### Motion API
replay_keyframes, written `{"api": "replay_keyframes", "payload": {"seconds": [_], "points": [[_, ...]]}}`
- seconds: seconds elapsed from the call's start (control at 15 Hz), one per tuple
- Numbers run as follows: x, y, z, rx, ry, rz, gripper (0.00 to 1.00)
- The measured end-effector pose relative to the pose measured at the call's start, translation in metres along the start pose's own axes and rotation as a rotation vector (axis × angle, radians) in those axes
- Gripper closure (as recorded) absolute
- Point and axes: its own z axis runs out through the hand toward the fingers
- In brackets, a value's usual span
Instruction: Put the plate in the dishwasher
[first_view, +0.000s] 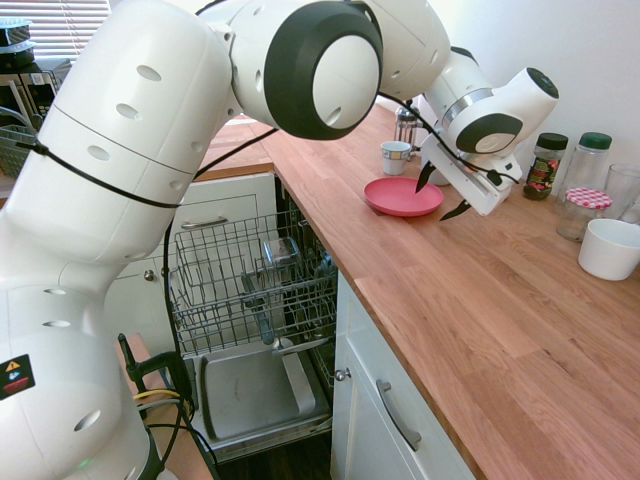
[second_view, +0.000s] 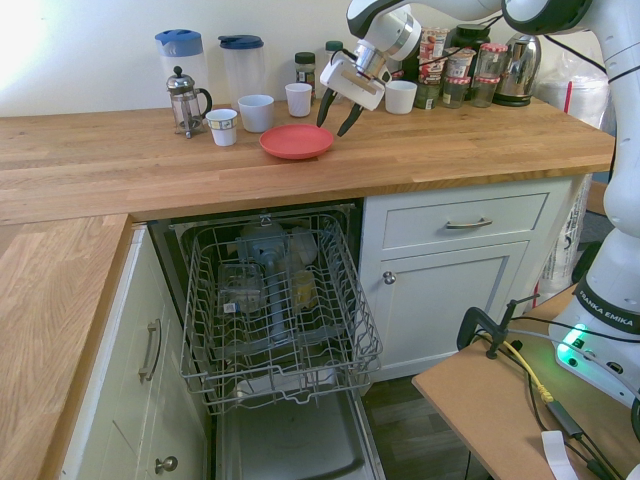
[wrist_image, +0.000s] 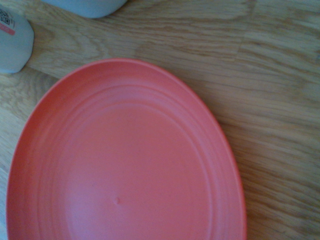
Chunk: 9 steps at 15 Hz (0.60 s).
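The coral-red plate (first_view: 402, 196) (second_view: 296, 141) (wrist_image: 125, 160) lies flat on the wooden counter (first_view: 480, 300), near its front edge above the dishwasher. My gripper (first_view: 441, 194) (second_view: 333, 117) hovers tilted just above the plate's right rim, open, with nothing between its dark fingers. The dishwasher (first_view: 255, 330) (second_view: 275, 330) stands open below the counter, its door (second_view: 290, 445) folded down and a grey wire rack (second_view: 270, 300) pulled out, holding a few glass items.
Cups (second_view: 222, 126) (second_view: 256, 112), a French press (second_view: 186, 100) and jugs (second_view: 180, 50) stand behind the plate. Jars (first_view: 545, 165) and a white bowl (first_view: 609, 248) sit along the wall. White cabinets and drawers (second_view: 470, 225) flank the dishwasher.
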Motion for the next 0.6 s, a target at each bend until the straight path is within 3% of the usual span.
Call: {"api": "replay_keyframes", "payload": {"seconds": [0.6], "points": [[0.006,-0.007,0.018,-0.006,-0.044,-0.017,1.0]]}}
